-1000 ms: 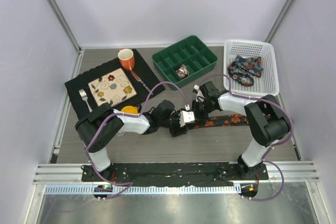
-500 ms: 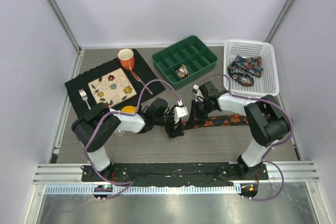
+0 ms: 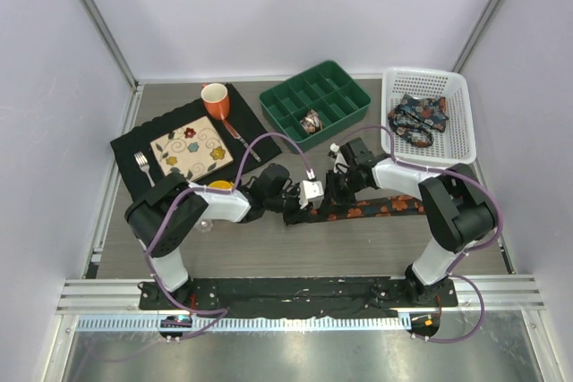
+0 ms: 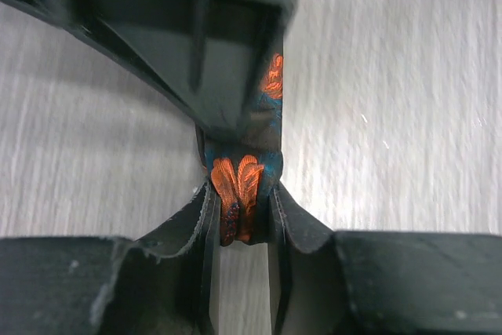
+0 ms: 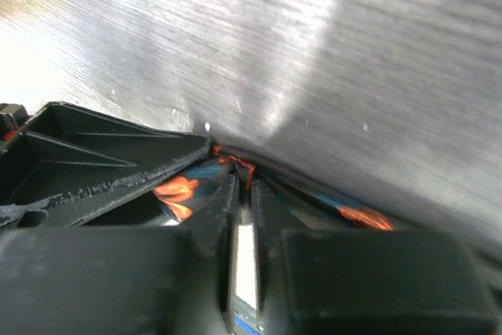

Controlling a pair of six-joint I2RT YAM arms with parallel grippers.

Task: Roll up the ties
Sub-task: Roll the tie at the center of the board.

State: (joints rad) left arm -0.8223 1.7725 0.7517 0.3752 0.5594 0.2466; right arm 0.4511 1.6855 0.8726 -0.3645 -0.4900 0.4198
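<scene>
**Fingers (image 4: 192, 229) of the left gripper (image 4: 240, 198) clenched on the folded end of a tie**

A long, narrow, dark navy fabric tie with an orange floral print (image 3: 380, 208) is laid flat on the grey wood-grain table (image 3: 269, 257), on the near side of the green plastic compartment tray (image 3: 345, 96). Its long axis runs left to right. Its left end is doubled up into a small fold, and that fold is squeezed between the left fingers.

From the fold the strip is seen to run straight away from those fingers and pass beneath the right gripper (image 5: 243, 182), which is set down just right of the fold. The right fingers are drawn almost together, with only a thin slit between them. Fabric of the tie is seen between their tips.

The unrolled length lies wholly to the right of both grippers, so any rolling is judged to travel rightward along the strip. The right gripper is the nearer to the free end.

A coiled tie (image 3: 311, 121) is lodged in one compartment of the tray. A loose bundle of patterned ties (image 3: 416, 118) is held in the white plastic basket (image 3: 425, 73) just right of the tray.

No brand, label or writing can be read.
</scene>
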